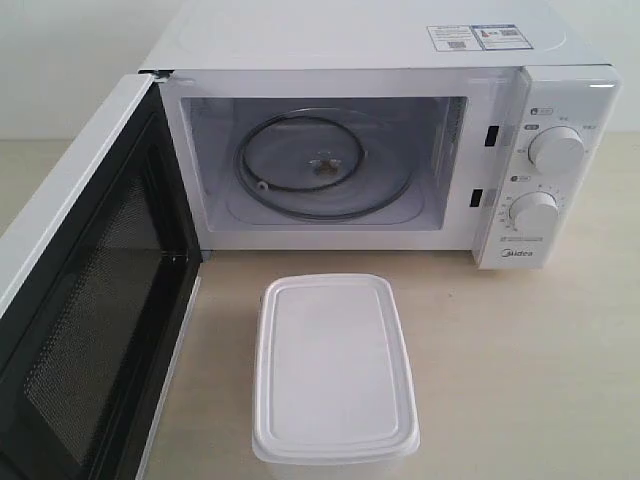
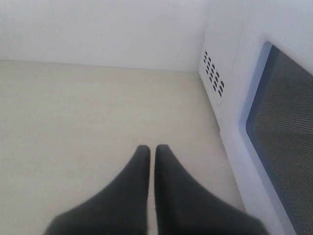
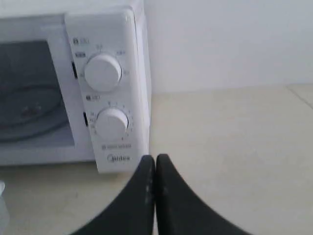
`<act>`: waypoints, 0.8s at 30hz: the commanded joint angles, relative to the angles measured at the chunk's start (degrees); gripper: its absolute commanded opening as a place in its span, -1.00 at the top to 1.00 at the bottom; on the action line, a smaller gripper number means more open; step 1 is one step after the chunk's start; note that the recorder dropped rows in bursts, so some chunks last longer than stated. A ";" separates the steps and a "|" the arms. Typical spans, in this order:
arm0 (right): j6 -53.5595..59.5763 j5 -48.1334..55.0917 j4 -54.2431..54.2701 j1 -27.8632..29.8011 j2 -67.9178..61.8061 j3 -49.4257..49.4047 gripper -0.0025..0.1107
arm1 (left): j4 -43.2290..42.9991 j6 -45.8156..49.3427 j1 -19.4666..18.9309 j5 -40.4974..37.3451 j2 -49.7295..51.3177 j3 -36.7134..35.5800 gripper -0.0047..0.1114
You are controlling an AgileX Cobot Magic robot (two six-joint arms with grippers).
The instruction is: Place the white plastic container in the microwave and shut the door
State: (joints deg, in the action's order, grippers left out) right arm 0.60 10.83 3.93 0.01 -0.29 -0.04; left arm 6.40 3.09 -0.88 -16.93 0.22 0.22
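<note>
The white plastic container (image 1: 333,370) stands on the table in front of the microwave (image 1: 400,150), lid on. The microwave's door (image 1: 85,290) is swung wide open to the left, black inner face showing, and the glass turntable (image 1: 322,167) lies bare inside. Neither gripper appears in the exterior view. My left gripper (image 2: 152,149) is shut and empty over the table, beside the door's outer face (image 2: 281,132). My right gripper (image 3: 155,159) is shut and empty, well short of the microwave's dial panel (image 3: 107,93). A sliver of the container (image 3: 2,203) shows at the right wrist view's edge.
Light wood-tone table (image 1: 520,370) stretches around the container and to the right of the microwave. A white wall (image 2: 98,29) stands behind. Vent holes (image 2: 213,73) mark the microwave's side near the left gripper.
</note>
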 commanded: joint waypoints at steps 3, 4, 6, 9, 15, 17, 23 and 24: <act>-0.29 -15.79 0.01 0.34 0.29 0.04 0.96 | -0.20 -0.11 -0.16 0.03 -0.22 -0.22 0.84; -0.29 -17.82 0.17 0.34 0.29 0.04 0.96 | -0.20 -0.11 -0.16 0.03 -0.22 -0.22 0.84; -0.09 -20.09 0.17 0.34 0.29 0.04 0.96 | -0.20 -0.11 -0.16 0.03 -0.22 -0.22 0.84; -0.09 -19.57 0.17 0.34 0.29 0.04 0.96 | -0.20 -0.11 -0.16 0.03 -0.22 -0.22 0.84; -0.09 -18.91 0.57 0.34 -3.33 4.39 0.96 | -0.20 -0.11 -0.16 0.03 -0.22 -0.22 0.84; -0.09 -18.91 0.85 0.34 -9.93 7.05 0.96 | -0.20 -0.11 -0.16 0.03 -0.22 -0.22 0.84; -0.09 -23.74 0.85 0.34 -21.03 8.82 0.96 | -0.20 -0.11 -0.16 0.03 -0.22 -0.22 0.84; -0.09 -25.19 0.85 0.34 -21.91 8.82 0.96 | -0.20 -0.11 -0.16 0.03 -0.22 -0.22 0.84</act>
State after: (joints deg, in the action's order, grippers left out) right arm 0.42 -10.23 4.82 0.01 -19.31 8.23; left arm 6.40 3.09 -0.88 -16.93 0.22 0.22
